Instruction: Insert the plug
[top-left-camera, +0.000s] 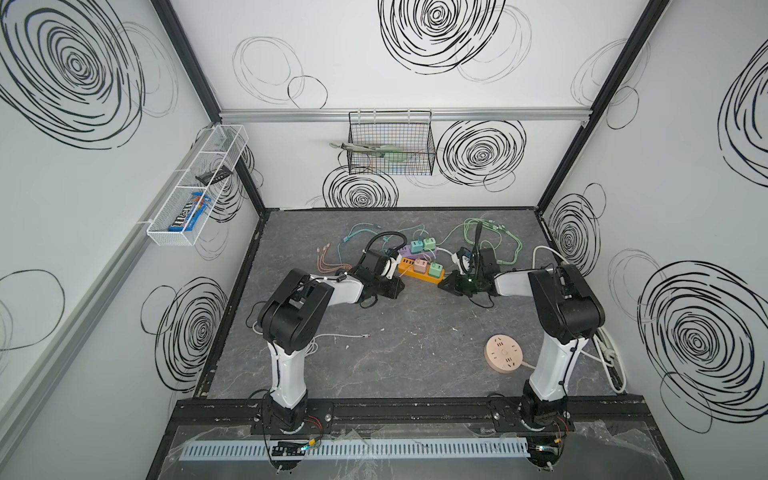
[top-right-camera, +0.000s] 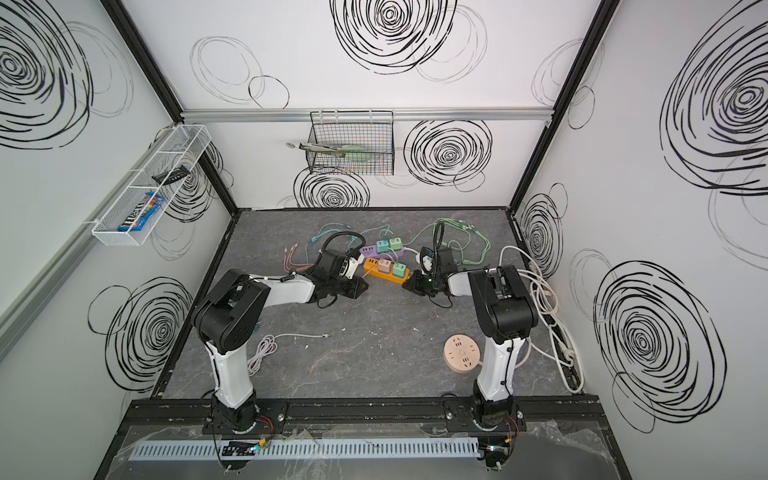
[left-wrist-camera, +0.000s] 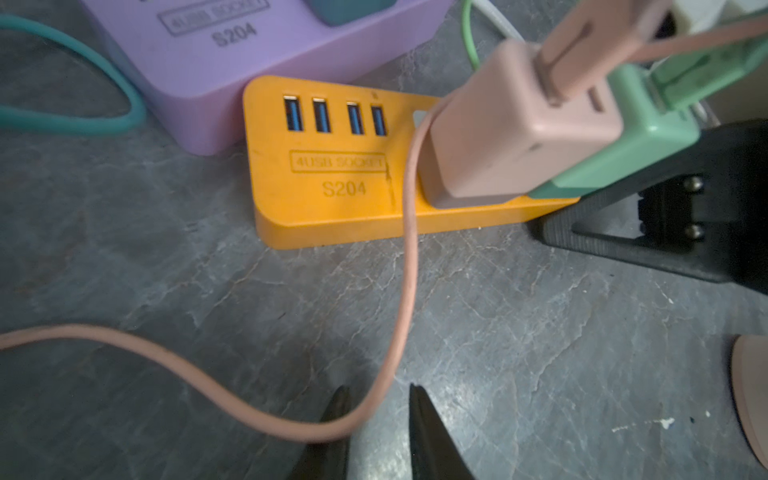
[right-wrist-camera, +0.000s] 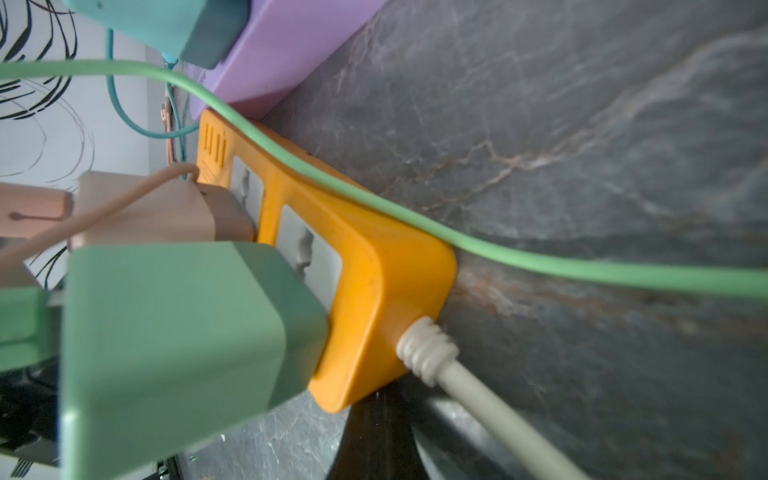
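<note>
Left gripper (left-wrist-camera: 378, 419): the jaws are parted low over the table (left-wrist-camera: 540, 353), wider than the pink cable (left-wrist-camera: 409, 257) that runs through the gap, and nothing is pinched.
Right gripper (top-left-camera: 448, 284): pressed together, with its tip set against the cord end of the orange power strip (left-wrist-camera: 332, 195). Nothing shows between its fingers.
Plug (left-wrist-camera: 582, 45): the pink USB plug sits in the top of the pink adapter (left-wrist-camera: 511, 137), which stands in a strip socket just beside a green adapter (left-wrist-camera: 636, 137). It looks seated, though the joint is blurred.
Step in hand: most likely letting go after the insertion.
Doing it well: spread the left jaws fully, then back off along the cable's run so no finger snags the loop and tugs the plug. Let the right gripper brace the strip meanwhile.
Plug axis: the long axis stands up from the strip's face, contact end down into the adapter, cable end up.
Strip axis: it lies flat, with the USB ports toward the left arm and the cord toward the right.
</note>
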